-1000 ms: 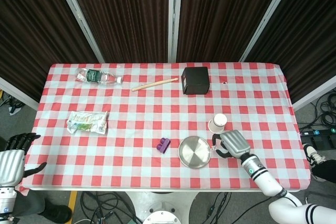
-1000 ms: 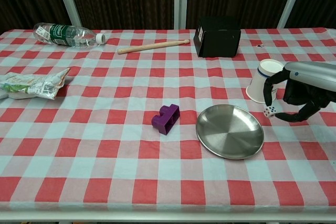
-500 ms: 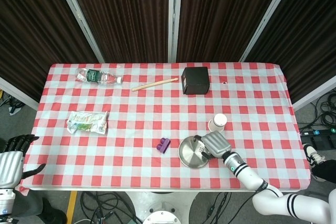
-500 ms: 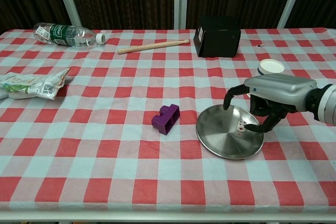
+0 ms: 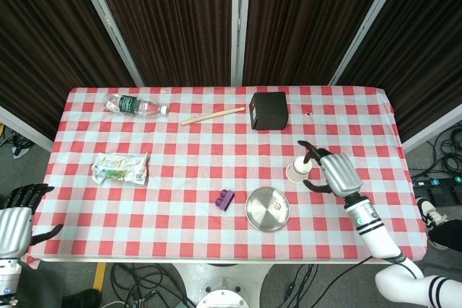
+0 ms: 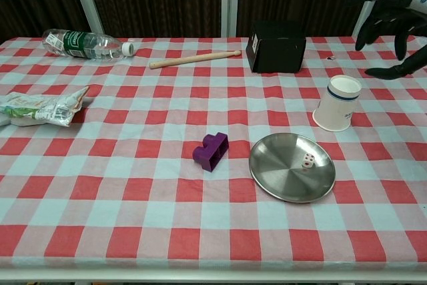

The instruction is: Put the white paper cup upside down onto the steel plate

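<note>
While the white paper cup point(image 6: 337, 103) is sitting on the desk point(image 6: 133, 198) just beside the steel plate point(image 6: 291, 166), not yet on it, my right hand point(image 6: 393, 15) is hovering above with fingers spread wide, holding nothing. My left hand point(image 5: 16, 214) is hanging off the desk's corner, fingers apart, empty. A die point(image 6: 308, 160) is lying in the plate.

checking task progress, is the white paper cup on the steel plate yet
No, the white paper cup stands on the tablecloth beside the steel plate, which holds only a small die.
</note>
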You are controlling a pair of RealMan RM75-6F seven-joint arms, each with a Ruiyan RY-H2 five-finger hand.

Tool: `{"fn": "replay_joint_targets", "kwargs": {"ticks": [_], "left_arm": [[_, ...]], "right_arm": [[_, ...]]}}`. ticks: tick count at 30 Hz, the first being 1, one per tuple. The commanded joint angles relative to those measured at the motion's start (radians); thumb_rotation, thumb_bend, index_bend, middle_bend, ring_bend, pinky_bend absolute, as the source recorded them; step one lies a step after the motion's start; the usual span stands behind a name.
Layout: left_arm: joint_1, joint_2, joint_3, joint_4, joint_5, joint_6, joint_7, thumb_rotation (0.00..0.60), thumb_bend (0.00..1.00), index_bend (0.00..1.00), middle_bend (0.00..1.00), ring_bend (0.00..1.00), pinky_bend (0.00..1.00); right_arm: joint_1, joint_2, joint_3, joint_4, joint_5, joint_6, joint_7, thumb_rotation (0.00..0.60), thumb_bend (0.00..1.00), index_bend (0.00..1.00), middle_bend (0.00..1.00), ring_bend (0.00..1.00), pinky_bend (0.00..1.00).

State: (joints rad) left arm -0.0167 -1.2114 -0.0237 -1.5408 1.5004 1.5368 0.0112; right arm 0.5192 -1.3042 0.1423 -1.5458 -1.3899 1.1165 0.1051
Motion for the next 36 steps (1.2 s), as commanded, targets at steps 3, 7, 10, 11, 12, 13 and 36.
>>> {"fn": "replay_joint_targets", "kwargs": {"ticks": [3,7,10,11,12,13,36], "left_arm": [[-0.001,0.007,-0.001,-0.014,-0.004,-0.003,0.011,0.600,0.04,0.24,0.21,0.15,0.15],[-0.002,0.013,-0.002,-0.022,0.000,-0.001,0.017,0.600,0.04,0.24,0.21,0.15,0.15],[-0.002,0.017,0.000,-0.027,0.001,-0.001,0.021,0.600,0.04,0.24,0.21,0.15,0.15],[-0.002,0.018,0.000,-0.029,0.001,-0.001,0.021,0.600,0.04,0.24,0.21,0.15,0.15],[-0.001,0.019,0.000,-0.030,0.000,-0.001,0.022,0.600,0.04,0.24,0.21,0.15,0.15],[0.000,0.020,0.000,-0.031,-0.001,-0.001,0.022,0.600,0.04,0.24,0.21,0.15,0.15],[0.003,0.032,0.001,-0.045,0.001,0.002,0.032,0.600,0.04,0.24,0.21,0.15,0.15]], "right_arm": [[0.044,0.016,0.022,0.087,0.159,-0.212,-0.003,0.600,0.06,0.00,0.15,0.00,0.15],[0.074,-0.019,0.017,0.135,0.191,-0.281,-0.009,0.600,0.06,0.01,0.14,0.00,0.14],[0.087,-0.047,0.021,0.171,0.204,-0.310,0.012,0.600,0.06,0.05,0.15,0.00,0.14],[0.091,-0.053,0.024,0.179,0.210,-0.322,0.023,0.600,0.06,0.06,0.15,0.00,0.14],[0.095,-0.059,0.028,0.187,0.219,-0.339,0.045,0.600,0.06,0.08,0.15,0.00,0.14],[0.098,-0.062,0.031,0.192,0.225,-0.353,0.064,0.600,0.07,0.10,0.16,0.00,0.14],[0.158,-0.148,0.047,0.334,0.239,-0.449,0.134,0.600,0.24,0.42,0.25,0.04,0.14]]}}
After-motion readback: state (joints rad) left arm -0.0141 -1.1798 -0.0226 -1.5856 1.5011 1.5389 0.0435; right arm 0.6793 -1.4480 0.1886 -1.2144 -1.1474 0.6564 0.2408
